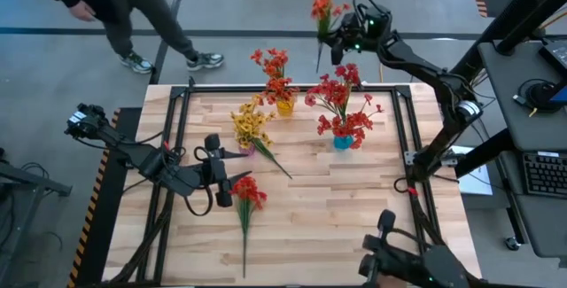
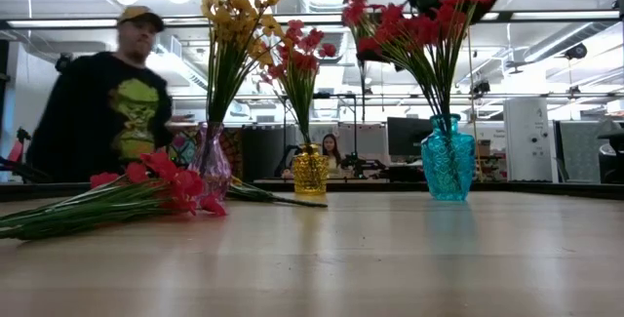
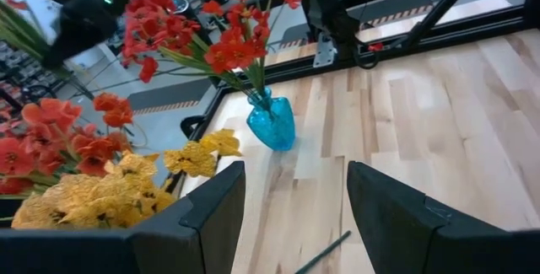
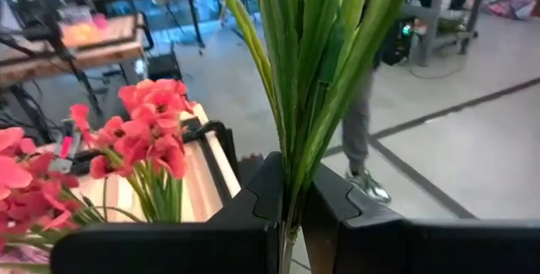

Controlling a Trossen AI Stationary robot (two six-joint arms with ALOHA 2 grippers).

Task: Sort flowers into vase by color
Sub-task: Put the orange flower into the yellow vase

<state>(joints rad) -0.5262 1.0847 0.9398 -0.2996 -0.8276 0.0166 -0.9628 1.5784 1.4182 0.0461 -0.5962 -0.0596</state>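
Note:
My right gripper [image 1: 339,40] is up beyond the table's far edge, shut on an orange-red flower [image 1: 322,4]. My left gripper [image 1: 223,171] hovers open over the table's left half with nothing between its fingers [image 3: 211,215]. Just to its near side a red flower [image 1: 247,201] lies flat on the wood, stem toward the near edge. A teal vase [image 1: 343,140] holds red flowers, a gold vase [image 1: 284,107] holds orange-red ones, and a pink vase [image 2: 211,166] holds yellow ones [image 1: 251,124]. My right gripper pinches the flower's bundle of green stems [image 4: 292,191] between its two fingers, below the long leaves. The fingers reach in level and lie across the stems. The spray stands about upright and is lifted clear, blossoms above the gripper and the stem end [image 4: 287,253] passing below the fingers.
A loose green stem [image 1: 275,161] lies slanted on the table beside the pink vase. A black frame [image 1: 177,111] runs round the tabletop. A person [image 1: 115,4] stands beyond the far left corner. Bare wood lies at the near right [image 1: 354,226].

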